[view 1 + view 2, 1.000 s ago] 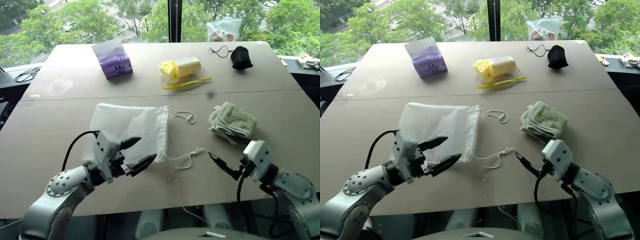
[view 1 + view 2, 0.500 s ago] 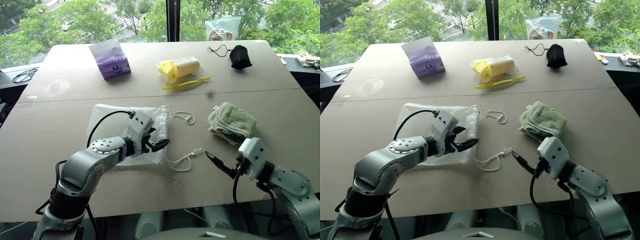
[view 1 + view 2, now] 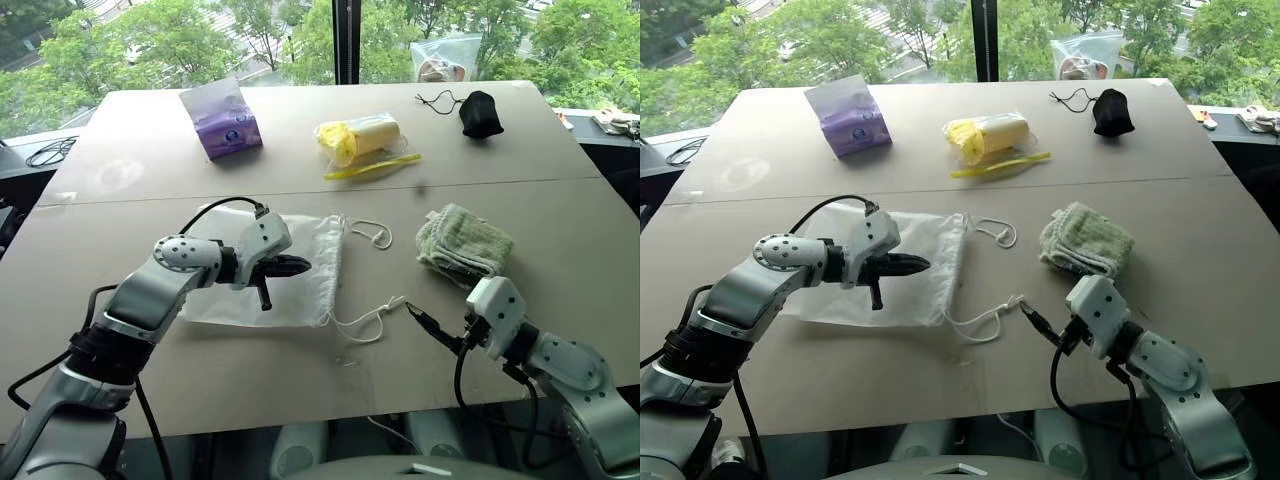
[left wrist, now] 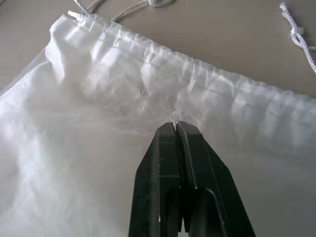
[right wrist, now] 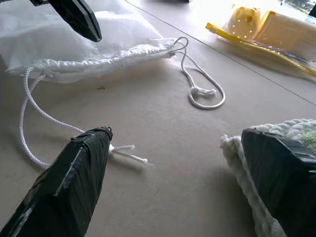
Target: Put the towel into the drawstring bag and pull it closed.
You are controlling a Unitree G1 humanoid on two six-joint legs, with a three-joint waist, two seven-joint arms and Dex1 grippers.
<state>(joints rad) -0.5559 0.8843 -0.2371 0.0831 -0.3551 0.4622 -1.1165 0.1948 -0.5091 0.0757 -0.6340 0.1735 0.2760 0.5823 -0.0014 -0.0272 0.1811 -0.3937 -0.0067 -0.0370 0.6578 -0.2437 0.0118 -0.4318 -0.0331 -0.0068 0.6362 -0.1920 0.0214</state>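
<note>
Drawstring bag (image 3: 262, 273) — flat on table (image 3: 78, 311), mouth toward towel (image 3: 465, 244), well apart. Left hand (image 4: 176, 126) — fingers pressed shut over the bag, gripping nothing visible. Right hand (image 5: 173, 143) — wide open, empty, beside the towel.

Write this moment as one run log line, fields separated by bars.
left gripper: shut over drawstring bag | right gripper: open near towel | towel: outside bag

No readable text, labels, brands or numbers anywhere. The purple tissue pack (image 3: 223, 117) carries a small round mark, too small to read. The yellow item in clear plastic (image 3: 360, 137) has no legible print.
</note>
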